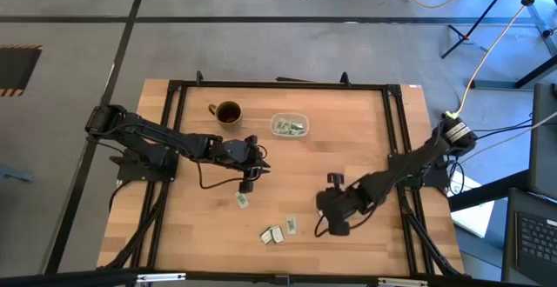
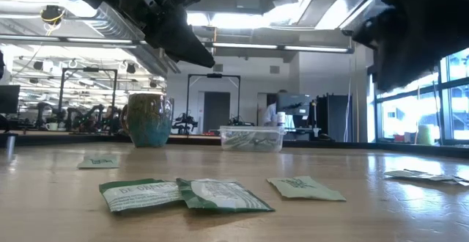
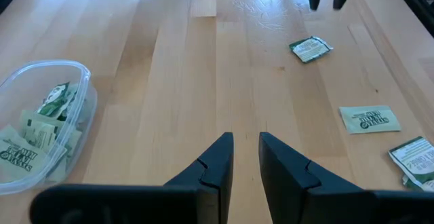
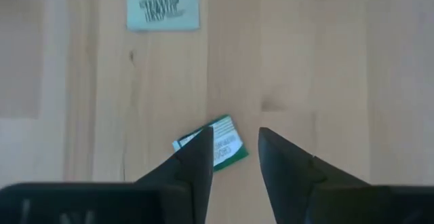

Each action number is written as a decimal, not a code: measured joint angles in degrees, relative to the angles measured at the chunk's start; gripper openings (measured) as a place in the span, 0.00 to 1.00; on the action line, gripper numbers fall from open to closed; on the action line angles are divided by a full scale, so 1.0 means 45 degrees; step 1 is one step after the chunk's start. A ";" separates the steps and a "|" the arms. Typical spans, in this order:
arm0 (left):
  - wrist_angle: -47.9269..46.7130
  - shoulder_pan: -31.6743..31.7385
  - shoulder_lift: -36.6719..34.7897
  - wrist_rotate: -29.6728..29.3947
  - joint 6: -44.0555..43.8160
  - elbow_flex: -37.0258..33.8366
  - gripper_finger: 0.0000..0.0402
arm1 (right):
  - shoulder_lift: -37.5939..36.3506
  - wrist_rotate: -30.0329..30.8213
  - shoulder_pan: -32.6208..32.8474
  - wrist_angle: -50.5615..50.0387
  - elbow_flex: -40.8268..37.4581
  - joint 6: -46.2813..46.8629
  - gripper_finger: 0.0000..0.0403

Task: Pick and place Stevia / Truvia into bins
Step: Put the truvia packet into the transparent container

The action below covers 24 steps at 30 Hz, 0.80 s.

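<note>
Several pale green and white sachets lie flat on the wooden table: one (image 1: 243, 200) near my left gripper, and a pair (image 1: 272, 234) and a single one (image 1: 291, 225) near the near edge. The clear bin (image 1: 289, 126) stands toward the far side with sachets inside it. My left gripper (image 3: 245, 153) is open and hovers over bare wood between the bin (image 3: 41, 125) and the loose sachets. My right gripper (image 4: 235, 153) is open above a darker green and white sachet (image 4: 220, 146), which one finger partly hides. Another sachet (image 4: 163, 10) lies beyond it.
A brown mug (image 1: 226, 111) stands left of the bin near the far edge. A black frame (image 1: 278, 85) runs around the tabletop. Bare wood lies between the two grippers and along the left side. The room beyond the table shows in the low view.
</note>
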 joint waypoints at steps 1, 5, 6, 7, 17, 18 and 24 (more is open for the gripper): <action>0.0000 0.0001 0.0000 0.0001 -0.0003 0.0000 0.16 | 0.0207 0.0019 0.0089 0.0005 0.0000 0.0150 0.29; 0.0000 0.0001 0.0000 -0.0004 -0.0005 0.0000 0.16 | 0.1022 -0.0004 0.0272 0.0177 0.0000 0.0291 0.23; 0.0000 0.0001 0.0000 0.0000 -0.0009 0.0000 0.16 | 0.1217 -0.0007 0.0299 0.0319 0.0000 0.0262 0.22; -0.0004 0.0001 0.0000 -0.0004 -0.0018 0.0000 0.16 | 0.1395 -0.0066 0.0309 0.0424 0.0000 0.0255 0.21; 0.0000 0.0001 0.0000 -0.0004 -0.0015 0.0000 0.16 | 0.2500 -0.0593 0.0302 0.0652 0.0000 0.0316 0.18; -0.0001 -0.0001 0.0000 -0.0004 -0.0015 0.0000 0.16 | 0.2566 -0.0593 0.0302 0.0661 0.0000 0.0309 0.18; 0.0000 0.0001 0.0000 -0.0009 -0.0010 0.0000 0.16 | 0.2786 -0.0685 0.0268 0.0630 0.0000 0.0309 0.18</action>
